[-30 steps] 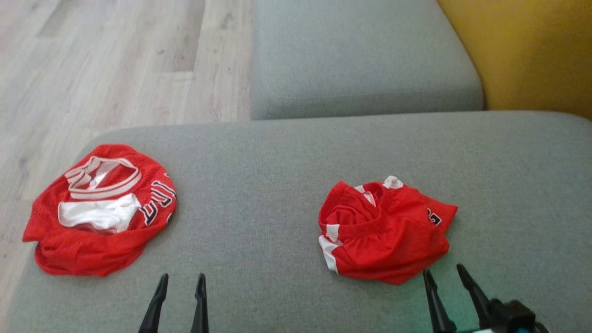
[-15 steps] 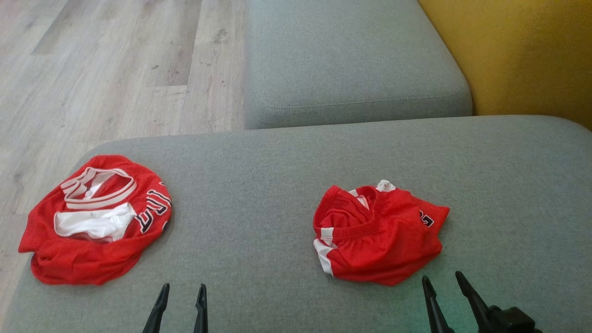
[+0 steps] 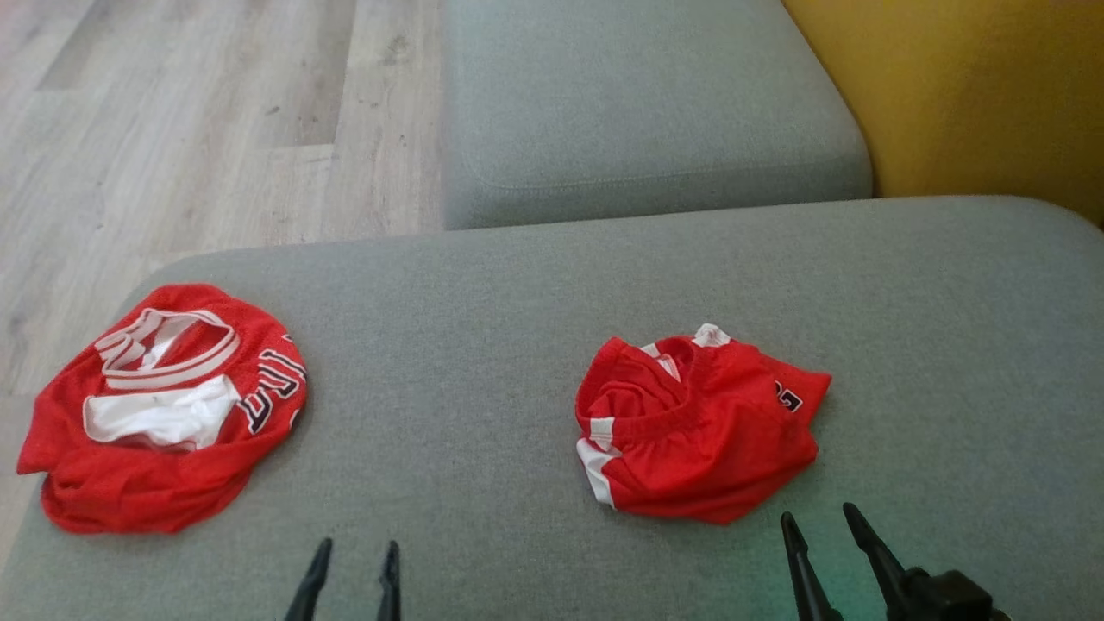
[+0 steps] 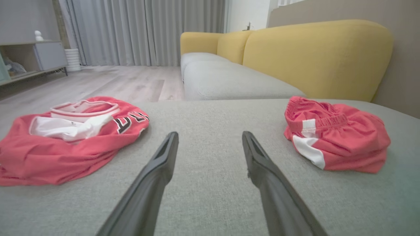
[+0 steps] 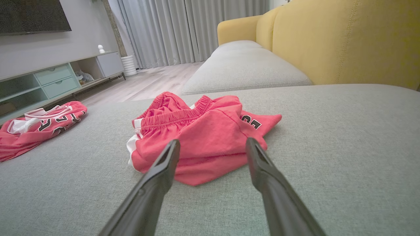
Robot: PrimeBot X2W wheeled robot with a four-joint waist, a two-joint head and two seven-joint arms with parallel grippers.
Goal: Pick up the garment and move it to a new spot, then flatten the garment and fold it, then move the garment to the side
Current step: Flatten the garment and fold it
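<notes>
Crumpled red shorts [image 3: 699, 431] lie on the grey cushion [image 3: 483, 345], at 4 o'clock from the head view's centre, with both claws spread open and empty.

The shorts sit in a loose heap, elastic waistband turned up toward 11 o'clock, a white stripe at their 8 o'clock edge and a scrap of black lettering at 2 o'clock. The right gripper [image 3: 818, 514] hovers just beside them at their 5 o'clock, fingers apart and pointing at the heap, not touching the cloth. The left gripper [image 3: 358, 545] hangs at 7 o'clock of the shorts, well apart from them, fingers likewise parted over bare cushion. A red jersey [image 3: 164, 414] with white trim and black letters lies bunched at 9 o'clock, by the cushion's left edge. A second cushion [image 3: 638, 103] lies at 12 o'clock, wooden floor [image 3: 172, 129] at 10 o'clock, a yellow backrest [image 3: 975, 95] at 1 o'clock.
</notes>
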